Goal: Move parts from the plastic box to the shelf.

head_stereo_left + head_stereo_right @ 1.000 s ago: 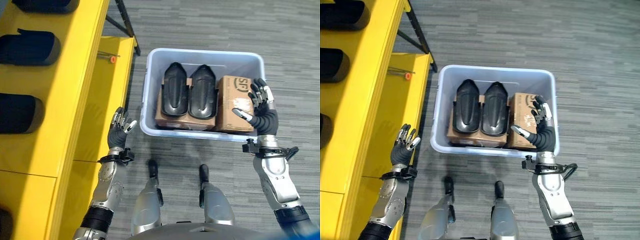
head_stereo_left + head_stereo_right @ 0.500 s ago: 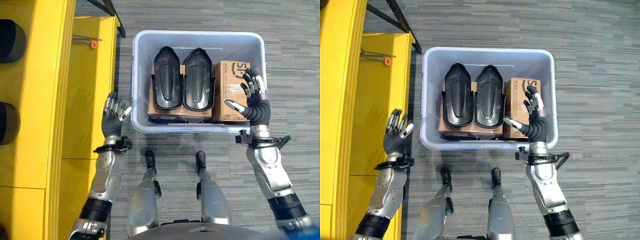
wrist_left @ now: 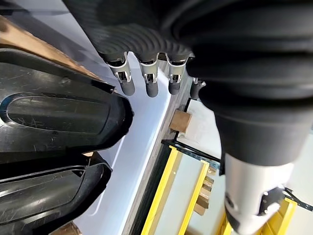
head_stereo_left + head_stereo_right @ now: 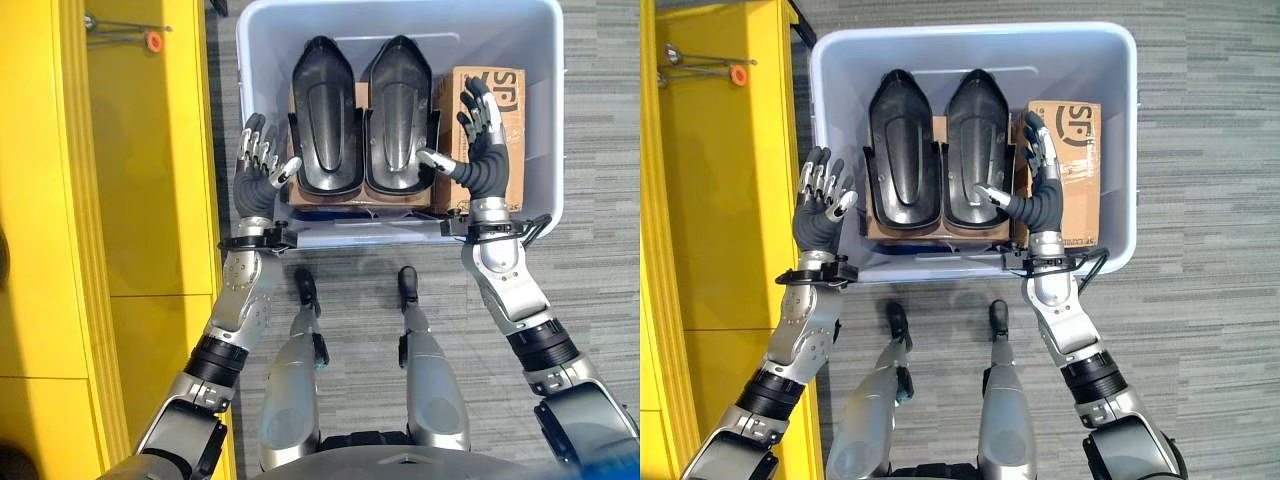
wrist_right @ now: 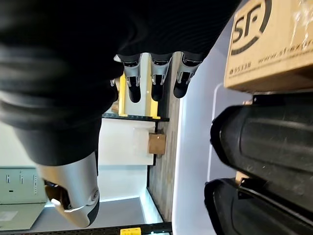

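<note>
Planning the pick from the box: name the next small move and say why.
Probably lower and close both hands on the black parts: left hand and right hand hover open on either side of the two black moulded parts lying on cardboard in the plastic box, holding nothing.

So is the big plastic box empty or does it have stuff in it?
Not empty. The pale blue plastic box holds two black moulded parts resting on brown cardboard boxes.

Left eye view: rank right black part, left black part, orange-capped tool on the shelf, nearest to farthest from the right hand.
From the right hand:
1. Right black part, just on its left, by the thumb.
2. Left black part, one further left in the plastic box.
3. Orange-capped tool, far left on the yellow shelf, outside the box.
</note>
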